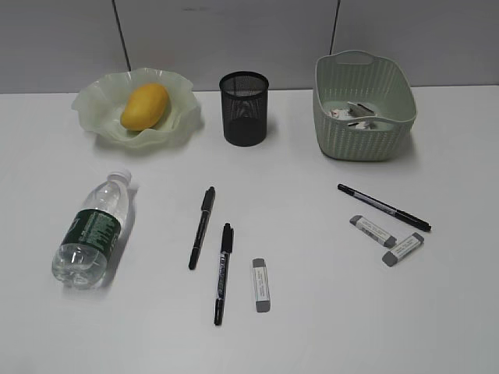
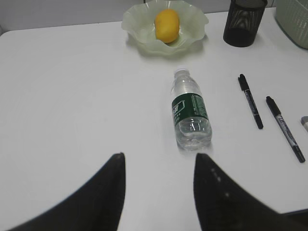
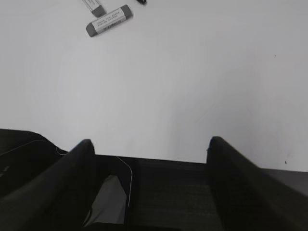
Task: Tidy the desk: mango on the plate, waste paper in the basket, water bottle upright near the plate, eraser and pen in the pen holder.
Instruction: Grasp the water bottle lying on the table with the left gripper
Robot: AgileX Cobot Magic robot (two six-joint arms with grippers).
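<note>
The mango (image 1: 145,106) lies on the pale green plate (image 1: 93,105) at the back left; both show in the left wrist view, mango (image 2: 166,25) on plate (image 2: 137,21). The water bottle (image 1: 90,233) lies on its side at the left, cap toward the plate. Waste paper (image 1: 352,114) sits inside the basket (image 1: 363,136). The black pen holder (image 1: 244,107) stands between them. Three pens (image 1: 202,227) (image 1: 224,272) (image 1: 383,207) and three erasers (image 1: 261,285) (image 1: 373,231) (image 1: 403,249) lie on the desk (image 1: 312,327). My left gripper (image 2: 160,161) is open, high above the desk and well short of the bottle (image 2: 190,115). My right gripper (image 3: 150,142) is open over the desk's front edge.
In the right wrist view two erasers (image 3: 109,20) (image 3: 93,5) lie at the top left, and a dark area below the desk edge fills the bottom. In the left wrist view two pens (image 2: 250,100) (image 2: 285,128) lie right of the bottle, with the pen holder (image 2: 243,21) behind.
</note>
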